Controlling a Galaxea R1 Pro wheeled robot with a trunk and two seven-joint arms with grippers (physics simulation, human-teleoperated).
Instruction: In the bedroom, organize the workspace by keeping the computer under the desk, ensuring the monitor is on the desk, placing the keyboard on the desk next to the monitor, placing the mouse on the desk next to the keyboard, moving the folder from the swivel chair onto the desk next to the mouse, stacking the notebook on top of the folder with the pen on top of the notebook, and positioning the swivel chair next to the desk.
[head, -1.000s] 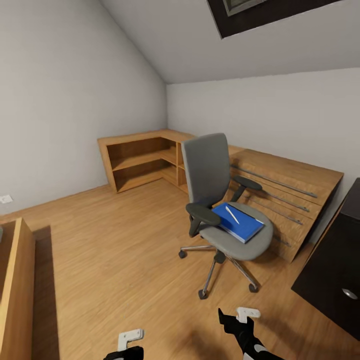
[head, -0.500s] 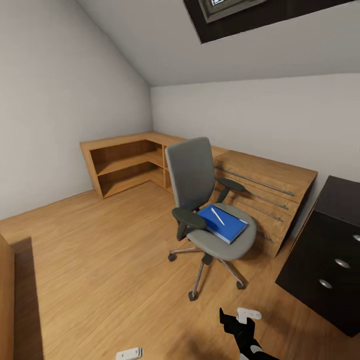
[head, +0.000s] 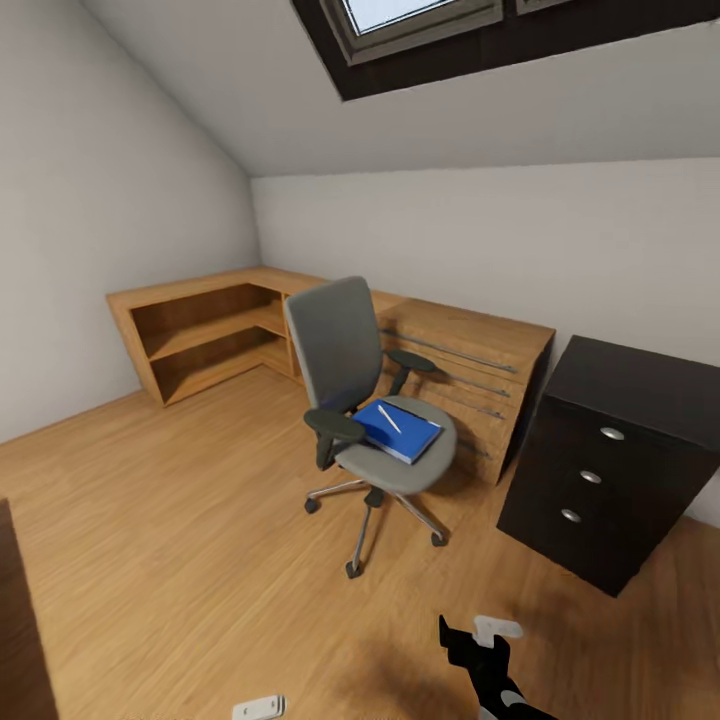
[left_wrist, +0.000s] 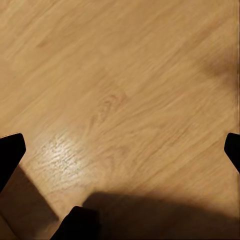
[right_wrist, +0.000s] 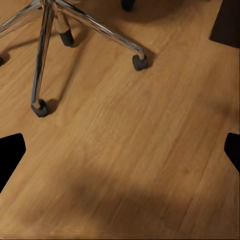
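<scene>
Chair mid-room, near oak drawers; folder on seat, pen atop. Bare floor between chair and robot. Both grippers' fingertips spread wide, empty, apparently open.

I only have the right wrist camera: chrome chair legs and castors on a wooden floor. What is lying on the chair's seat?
Observer: A blue folder lies flat on the seat of the swivel chair, with a white pen resting on top of it.
Operator: What is behind the chair?
Observer: An oak drawer unit with bar handles stands against the wall just beyond the chair, with open oak shelving in the corner beside it.
Operator: And my left gripper?
Observer: In the left wrist view the left gripper has its fingers spread wide over bare floor, with nothing between them.
</scene>
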